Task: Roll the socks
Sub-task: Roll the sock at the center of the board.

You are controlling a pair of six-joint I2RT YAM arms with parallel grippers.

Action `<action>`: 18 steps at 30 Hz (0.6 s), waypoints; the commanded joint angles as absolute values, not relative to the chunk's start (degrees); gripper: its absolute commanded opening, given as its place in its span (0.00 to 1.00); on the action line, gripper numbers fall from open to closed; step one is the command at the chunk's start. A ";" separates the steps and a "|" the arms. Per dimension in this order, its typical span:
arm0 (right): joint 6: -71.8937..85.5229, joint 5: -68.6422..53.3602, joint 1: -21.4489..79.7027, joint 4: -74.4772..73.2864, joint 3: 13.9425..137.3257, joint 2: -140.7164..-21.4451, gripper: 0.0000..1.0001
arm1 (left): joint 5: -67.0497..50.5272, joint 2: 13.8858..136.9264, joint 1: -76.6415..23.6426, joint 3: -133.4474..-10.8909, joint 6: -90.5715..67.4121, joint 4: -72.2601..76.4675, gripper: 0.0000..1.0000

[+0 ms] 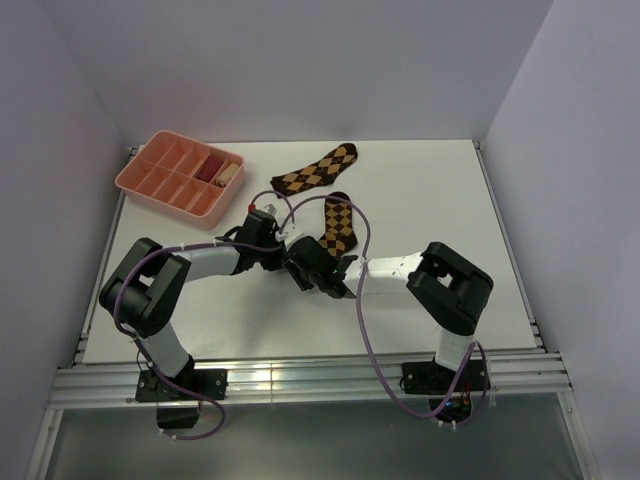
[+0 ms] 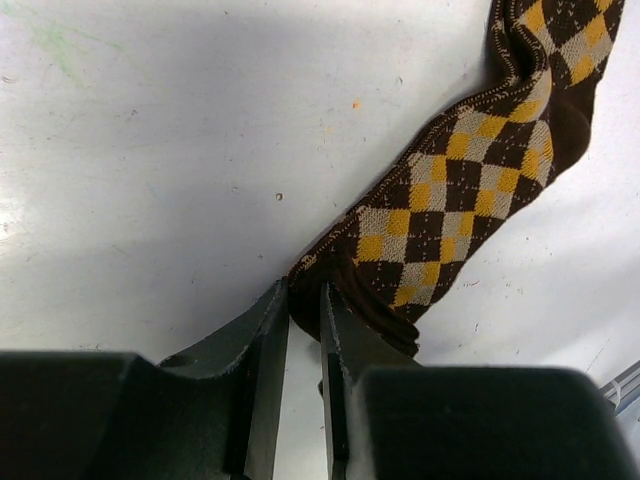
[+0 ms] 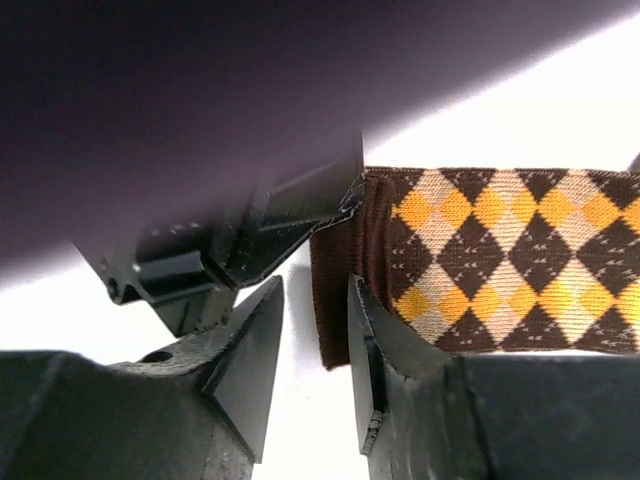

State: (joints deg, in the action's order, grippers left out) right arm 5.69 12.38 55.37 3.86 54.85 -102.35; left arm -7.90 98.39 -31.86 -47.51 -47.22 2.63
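Two tools crowd the near sock: left tool clamped on its cuff, right tool apart; far sock, tray beyond.

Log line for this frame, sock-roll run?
phase: cuff grasp | left gripper: pinching near sock cuff corner | right gripper: open, astride cuff edge | far sock: flat, untouched

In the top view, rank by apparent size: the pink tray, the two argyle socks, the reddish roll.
1. pink tray
2. far sock and near sock: unranked, since the near one is partly hidden
3. reddish roll
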 commanded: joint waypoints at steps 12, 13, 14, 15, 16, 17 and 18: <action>12.21 18.18 53.88 -0.87 48.43 -102.57 0.41 | -5.45 100.55 -32.17 -46.76 -44.21 -5.27 0.22; 12.56 18.80 53.88 -1.23 48.25 -102.57 0.41 | -5.36 100.37 -32.17 -46.76 -44.12 -5.19 0.22; 12.92 19.24 53.96 -1.93 48.08 -102.57 0.41 | -5.36 100.37 -32.17 -46.76 -44.12 -5.27 0.22; 13.35 19.60 53.96 -2.28 48.08 -102.57 0.41 | -5.27 100.20 -32.17 -46.84 -44.12 -5.36 0.22; 14.23 20.03 53.96 -2.46 47.73 -102.57 0.41 | -5.19 100.02 -32.08 -46.85 -44.21 -5.45 0.21; 14.67 20.56 53.96 -2.72 47.81 -102.57 0.41 | -5.19 99.76 -31.99 -46.85 -44.12 -5.45 0.22; 14.94 20.74 53.96 -3.59 47.81 -103.09 0.41 | -5.27 99.76 -31.82 -46.85 -44.12 -5.54 0.22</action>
